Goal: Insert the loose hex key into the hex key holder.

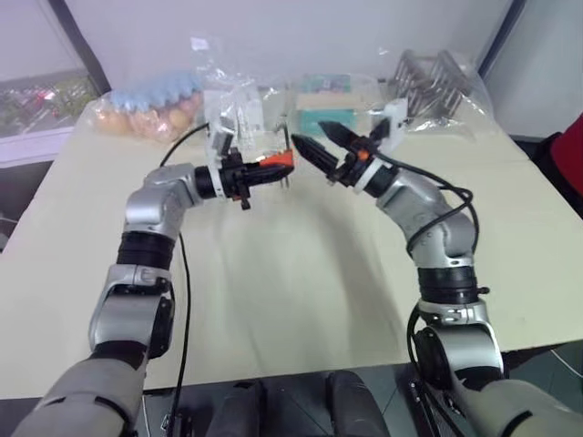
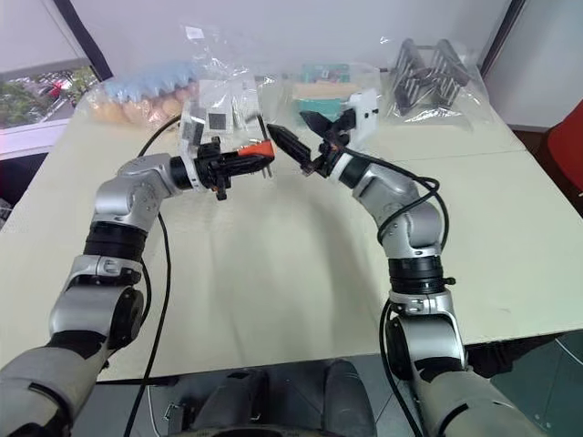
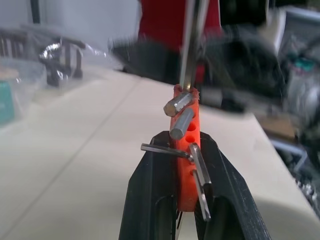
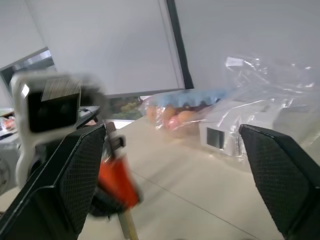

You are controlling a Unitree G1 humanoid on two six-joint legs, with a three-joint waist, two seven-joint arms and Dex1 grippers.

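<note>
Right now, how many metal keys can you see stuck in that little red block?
6. In the red block, held in the left hand: one long key rising from its top, two thick stubs below it, three thin keys lower down. Others may be hidden behind.

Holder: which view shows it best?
Left wrist view: the holder sits close up between the left pincer fingers, its keys distinct. Both eye views show it small; the right wrist view shows it blurred.

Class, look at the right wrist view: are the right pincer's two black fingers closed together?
No: the right pincer stands wide open, its fingers far apart with table showing between them.
</note>
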